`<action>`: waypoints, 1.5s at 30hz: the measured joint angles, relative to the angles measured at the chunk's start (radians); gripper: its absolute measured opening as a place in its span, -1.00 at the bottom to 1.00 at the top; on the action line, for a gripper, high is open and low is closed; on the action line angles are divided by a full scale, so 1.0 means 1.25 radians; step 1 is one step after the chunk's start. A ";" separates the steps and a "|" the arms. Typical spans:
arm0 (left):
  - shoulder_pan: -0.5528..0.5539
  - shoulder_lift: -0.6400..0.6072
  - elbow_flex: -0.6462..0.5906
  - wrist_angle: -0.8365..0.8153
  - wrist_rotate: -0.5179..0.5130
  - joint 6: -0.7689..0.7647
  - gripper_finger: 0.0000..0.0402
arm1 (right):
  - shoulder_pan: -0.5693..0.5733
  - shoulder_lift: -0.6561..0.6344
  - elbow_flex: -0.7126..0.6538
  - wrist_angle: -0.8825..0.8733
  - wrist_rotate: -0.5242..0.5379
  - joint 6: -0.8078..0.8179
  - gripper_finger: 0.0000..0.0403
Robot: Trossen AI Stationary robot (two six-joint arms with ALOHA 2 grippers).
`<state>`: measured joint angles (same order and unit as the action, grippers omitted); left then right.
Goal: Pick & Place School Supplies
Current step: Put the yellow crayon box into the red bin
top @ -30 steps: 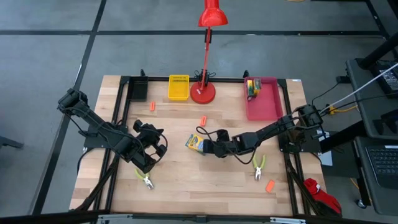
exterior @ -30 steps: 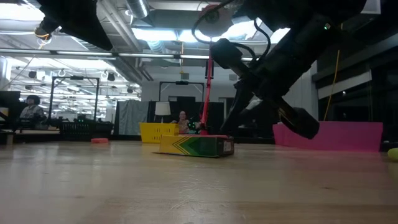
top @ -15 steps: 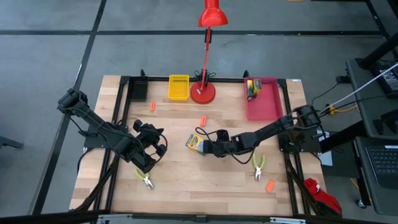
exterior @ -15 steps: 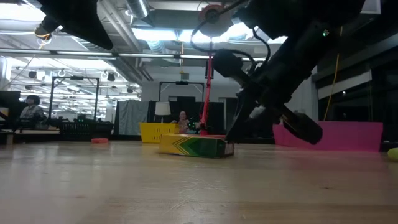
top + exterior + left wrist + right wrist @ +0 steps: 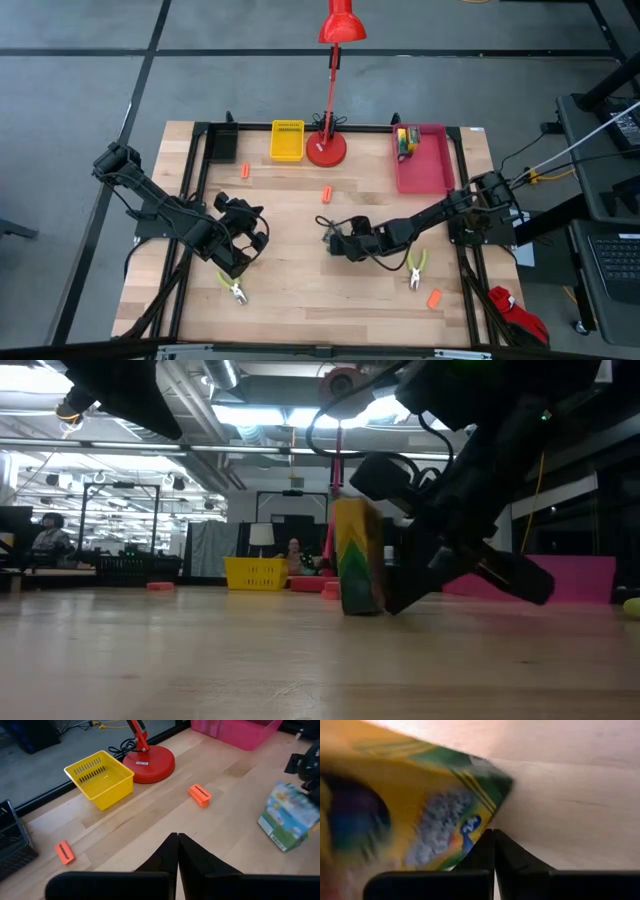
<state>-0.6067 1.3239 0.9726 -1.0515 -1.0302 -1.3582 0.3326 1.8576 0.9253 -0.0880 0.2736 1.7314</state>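
Shut right fingers [image 5: 492, 851] touch crayon box [image 5: 358, 556], upright in low view.

Crayon box [image 5: 405, 805] blurred, cut off; contact with right gripper [image 5: 493, 842] perhaps indiscernible.

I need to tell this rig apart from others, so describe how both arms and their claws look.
Both arms are dark, near black, built of jointed segments with black cables looping alongside. The left claw and right claw each end in two slim dark fingers that taper to a point, set on a broad dark crossbar. No markings show on the arms.
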 joint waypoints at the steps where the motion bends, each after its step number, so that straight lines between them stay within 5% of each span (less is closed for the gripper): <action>1: 0.000 0.000 0.000 0.000 0.000 0.000 -0.99 | 0.004 0.000 0.000 0.000 0.003 0.007 -1.00; 20: 0.007 0.000 0.000 0.000 0.003 0.000 -0.99 | -0.009 -0.046 0.001 0.020 0.092 -0.010 -1.00; 45: 0.033 0.000 0.000 0.000 0.002 0.009 -0.97 | -0.075 -0.031 0.024 0.061 0.007 -0.153 -1.00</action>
<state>-0.5659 1.3239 0.9726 -1.0515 -1.0283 -1.3476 0.2382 1.8183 0.9558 -0.0124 0.2829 1.5398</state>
